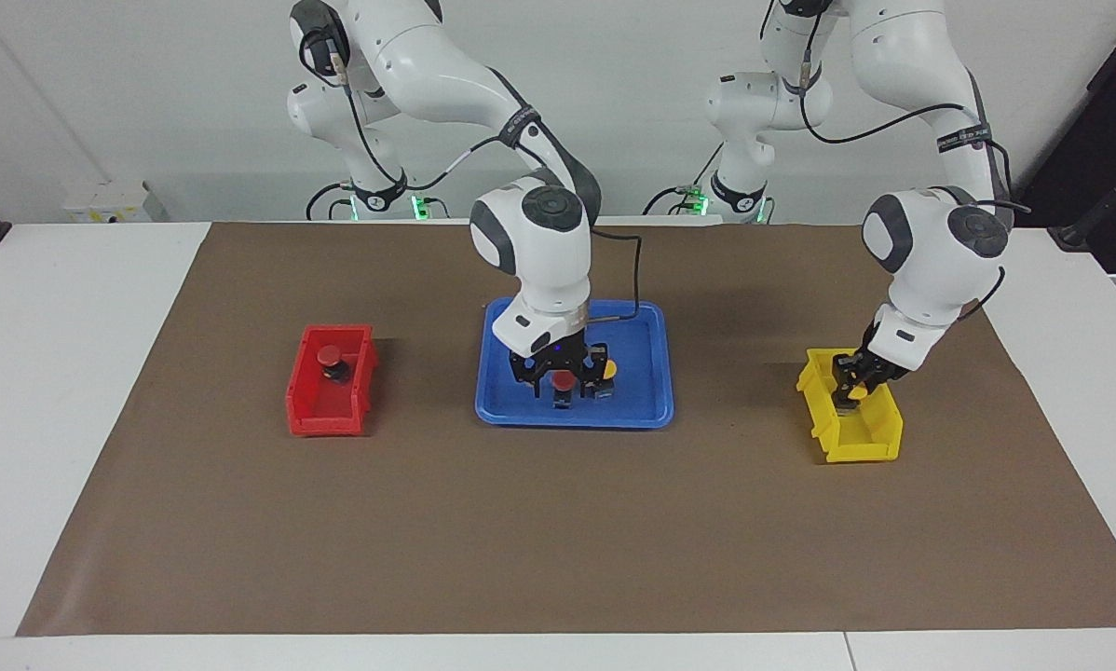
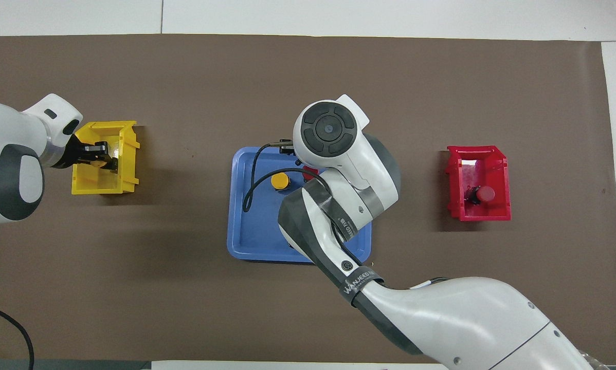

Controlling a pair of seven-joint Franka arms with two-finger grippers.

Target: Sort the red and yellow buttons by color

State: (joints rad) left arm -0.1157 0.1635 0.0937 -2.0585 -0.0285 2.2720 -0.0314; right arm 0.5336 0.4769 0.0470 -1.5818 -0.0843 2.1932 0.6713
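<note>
— White table [image 1: 55, 373], brown mat [image 1: 558, 522] over most of it. Blue tray [image 1: 502, 415] mid-mat, red bin [image 1: 320, 419] toward the right arm's end, yellow bin [image 1: 861, 452] toward the left arm's end. Where's the right gripper [image 1: 563, 373]?

— Above the tray, still coming down. Fingers apart, above a red button [image 1: 564, 380] and off to its side away from the robots; nothing between them. Contact: none.

— Anything close to those fingers?

— Second yellow button [image 1: 608, 370], upright on the tray, lower than the finger on the left arm's side and partly hidden by it. From overhead its cap shows beside the arm's wrist.

— Left gripper [image 1: 853, 384]?

— Inside the yellow bin, at the end nearer the robots. Fingers closed on a yellow button [image 1: 856, 392]; a bit of yellow cap shows between the tips. Whether the button touches the bin floor: can't tell.

— And the second red button [image 1: 331, 356]?

— Well apart from both sets of fingers. Stands in the red bin, in the half nearer the robots, upright, cap on top.

— Bins otherwise?

— Both sit flat on the mat, well apart from the tray.
</note>
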